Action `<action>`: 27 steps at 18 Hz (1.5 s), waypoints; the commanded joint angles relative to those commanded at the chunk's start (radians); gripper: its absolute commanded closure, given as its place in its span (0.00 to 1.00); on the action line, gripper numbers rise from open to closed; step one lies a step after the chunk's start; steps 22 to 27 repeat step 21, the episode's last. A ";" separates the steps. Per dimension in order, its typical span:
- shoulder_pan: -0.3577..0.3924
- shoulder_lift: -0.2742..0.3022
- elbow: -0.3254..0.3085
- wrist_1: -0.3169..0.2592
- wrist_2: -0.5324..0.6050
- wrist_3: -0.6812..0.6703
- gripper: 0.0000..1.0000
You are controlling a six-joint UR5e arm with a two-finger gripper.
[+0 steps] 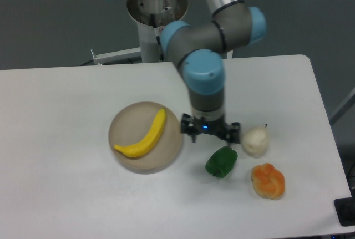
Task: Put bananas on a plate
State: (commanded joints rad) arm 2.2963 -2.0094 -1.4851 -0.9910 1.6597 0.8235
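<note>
Bananas (143, 137), only one piece in fact, lies already inside the plate (125, 122), diagonal, w/ one tip toward 1 o'clock near the rim and the thick end toward 7 o'clock. It rests flat on the plate surface, nothing holds it. The plate sits approx. in the middle of the white table (55, 194).

From my screen I see the gripper (211, 132) just beside the plate at its 3 o'clock side, pointing down. It is not touching the banana. The fingers are dark and seen from above, and I can tell they are wide apart.

At 5 o'clock from the gripper is a green pepper (221, 161), very near. At 3 o'clock is a whitish pear-like fruit (255, 141). The lumpy orange fruit (268, 181) lies below that one, toward the table's right edge.
</note>
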 joint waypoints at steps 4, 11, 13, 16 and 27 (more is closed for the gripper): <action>0.049 -0.035 0.065 -0.002 0.000 0.143 0.00; 0.117 -0.037 0.086 0.000 0.003 0.330 0.00; 0.120 -0.038 0.092 0.000 0.002 0.332 0.00; 0.120 -0.040 0.098 0.000 0.000 0.332 0.00; 0.115 -0.045 0.105 0.002 0.002 0.330 0.00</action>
